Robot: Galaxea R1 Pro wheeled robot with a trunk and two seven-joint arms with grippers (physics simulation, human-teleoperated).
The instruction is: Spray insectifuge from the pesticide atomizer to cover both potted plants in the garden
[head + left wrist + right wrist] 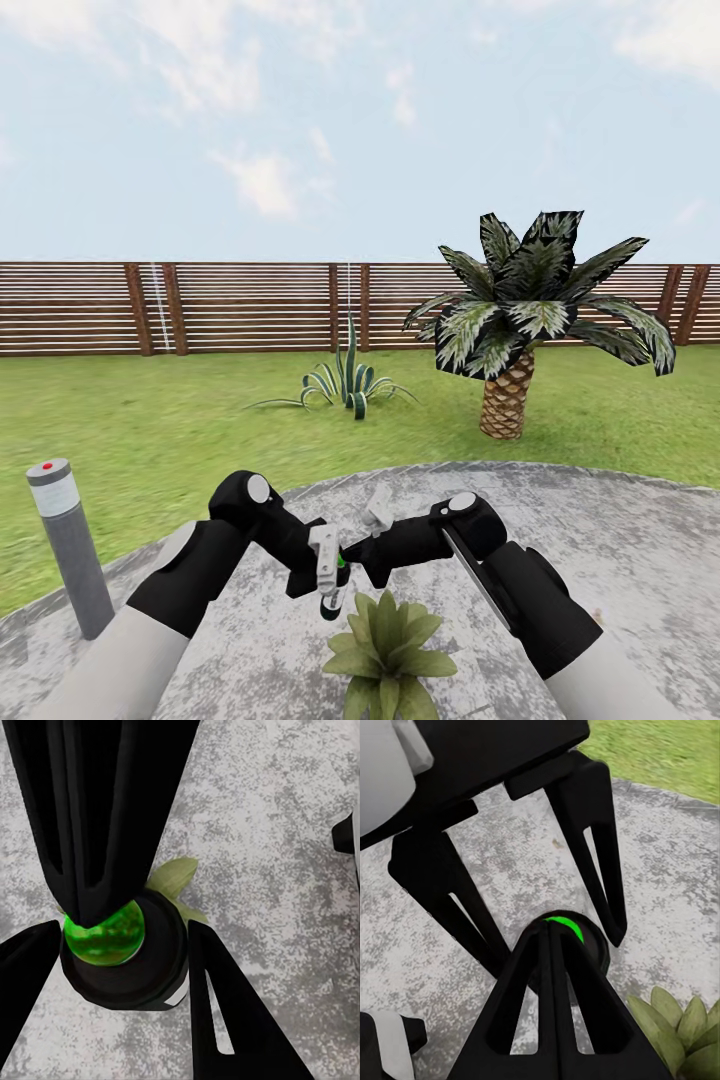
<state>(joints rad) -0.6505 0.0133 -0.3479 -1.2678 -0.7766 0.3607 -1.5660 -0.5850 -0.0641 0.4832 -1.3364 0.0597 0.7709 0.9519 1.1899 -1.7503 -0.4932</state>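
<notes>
Over the round grey stone patio, the left gripper's fingers clamp the small dark-green pesticide atomizer above a leafy green potted plant; right gripper fingers pressed together on its nozzle. Light, rigid, likely slick; best held round its body.

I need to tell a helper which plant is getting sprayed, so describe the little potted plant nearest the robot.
On the round grey stone patio, look right below the two black grippers. The small rosette of pointed green leaves sits there, far lower than the brown-trunked palm and plain green, unlike the striped spiky agave.
</notes>
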